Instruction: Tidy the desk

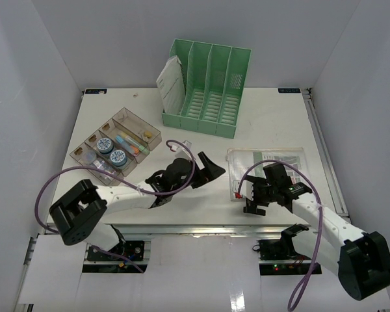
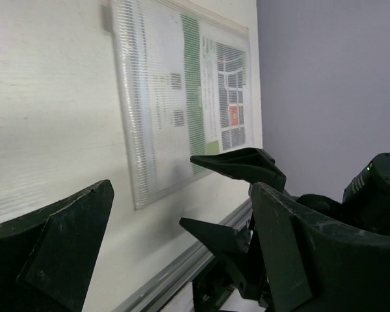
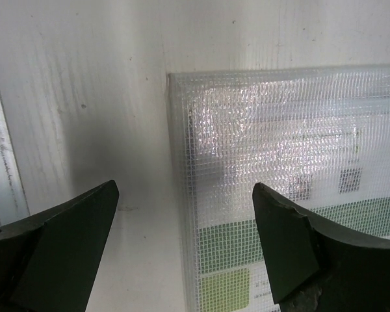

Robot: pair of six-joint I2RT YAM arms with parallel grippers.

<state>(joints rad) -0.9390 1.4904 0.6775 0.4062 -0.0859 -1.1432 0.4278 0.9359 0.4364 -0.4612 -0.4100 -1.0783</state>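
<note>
The desk (image 1: 273, 110) is a wide white tabletop. On its right side a clear mesh document pouch (image 1: 273, 162) lies flat, with printed sheets inside. My right gripper (image 1: 250, 198) hangs open over the pouch's near-left corner. In the right wrist view the pouch's edge (image 3: 182, 195) runs between the spread fingers, and nothing is gripped. My left gripper (image 1: 211, 170) is open and empty in the middle of the desk, pointing toward the pouch (image 2: 175, 91). Its wrist view shows the right gripper's fingers (image 2: 240, 166) just ahead.
A green file rack (image 1: 211, 91) stands at the back centre with a white paper pack (image 1: 171, 81) in its leftmost slot. A clear compartment box (image 1: 117, 146) holding small items sits at the left. A metal rail (image 1: 201, 227) runs along the front edge.
</note>
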